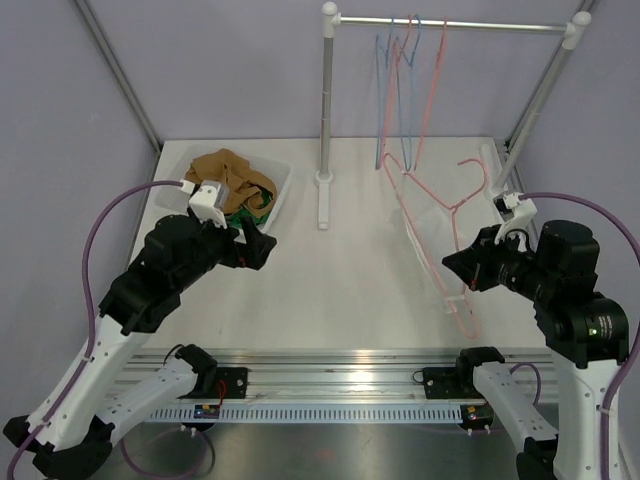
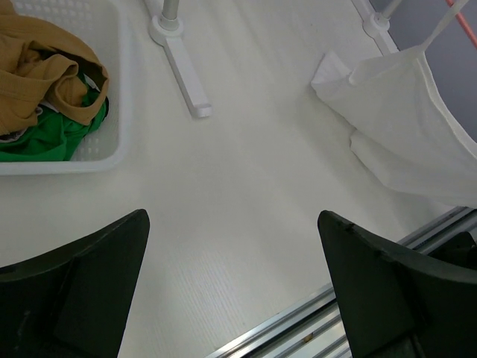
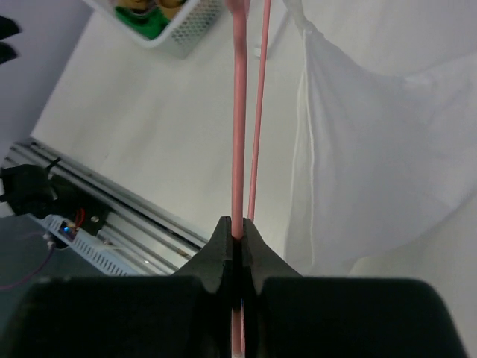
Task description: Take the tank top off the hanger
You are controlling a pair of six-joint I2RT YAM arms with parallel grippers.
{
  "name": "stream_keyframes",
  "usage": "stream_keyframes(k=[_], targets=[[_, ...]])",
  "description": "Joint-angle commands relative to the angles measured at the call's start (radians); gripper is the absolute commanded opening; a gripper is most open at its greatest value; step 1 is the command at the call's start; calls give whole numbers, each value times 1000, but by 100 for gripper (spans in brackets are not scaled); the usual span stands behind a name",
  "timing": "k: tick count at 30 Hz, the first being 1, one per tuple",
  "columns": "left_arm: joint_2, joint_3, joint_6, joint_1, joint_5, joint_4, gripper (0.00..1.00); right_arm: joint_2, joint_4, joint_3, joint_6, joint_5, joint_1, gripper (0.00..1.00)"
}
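A pink hanger (image 1: 432, 228) slants down over the table right of centre. My right gripper (image 1: 453, 266) is shut on one of its shoulder arms; the wrist view shows the jaws (image 3: 238, 231) pinched on the pink rod (image 3: 238, 112). The white tank top (image 3: 373, 149) hangs beside the rod and drapes onto the table. It also shows in the left wrist view (image 2: 406, 127), far right, with a bit of the pink hanger (image 2: 462, 15) above it. My left gripper (image 1: 265, 245) is open and empty (image 2: 231, 246), above the table near the basket and far from the top.
A white basket (image 1: 283, 185) with brown and green clothes (image 1: 235, 175) stands at the back left. A clothes rack (image 1: 327, 100) stands at the back, with several blue and pink hangers (image 1: 405, 60) on its rail. Its feet rest on the table (image 1: 322, 205).
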Motion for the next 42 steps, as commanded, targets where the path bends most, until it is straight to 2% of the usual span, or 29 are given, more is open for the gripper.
stream_keyframes(k=[1, 3, 5, 6, 9, 12, 15, 16, 17, 22, 24, 27, 29, 33, 36, 37, 42], targets=[[-19, 10, -26, -35, -53, 89, 99, -37, 148, -35, 3, -291, 9, 0], [-19, 17, -29, -82, -85, 109, 99, -25, 211, -84, 28, -340, 9, 0], [-2, 29, -37, -150, -182, 103, 99, 12, 230, -101, 29, -371, 11, 0], [31, 56, -48, -176, -296, 87, 99, 26, 230, -105, 32, -365, 11, 0], [90, 109, -46, -283, -444, 57, 99, 72, 240, -88, 45, -371, 11, 0], [128, 113, -9, -345, -447, 151, 99, 124, 254, -46, 65, -356, 44, 0], [174, 125, 41, -350, -411, 261, 99, 208, 247, 16, 65, -246, 185, 0], [197, 156, 50, -350, -408, 275, 99, 231, 240, 36, 60, -159, 230, 0], [238, 176, 58, -350, -414, 280, 99, 276, 230, 75, 48, -117, 318, 0], [335, 262, 75, -350, -515, 252, 95, 356, 269, 133, 63, 26, 465, 0], [349, 267, 78, -342, -541, 247, 89, 388, 282, 161, 63, 35, 494, 0], [354, 262, 66, -308, -532, 229, 70, 411, 296, 191, 57, 34, 552, 0], [348, 244, 61, -279, -512, 234, 65, 411, 296, 210, 55, 43, 555, 0], [325, 189, 60, -250, -460, 267, 64, 402, 291, 222, 48, 26, 557, 0], [337, 190, 58, -236, -452, 272, 53, 391, 308, 208, 60, -12, 557, 0], [342, 193, 58, -233, -452, 269, 44, 390, 314, 204, 59, -11, 557, 0], [354, 192, 63, -222, -444, 280, 40, 386, 323, 185, 65, -38, 557, 0]])
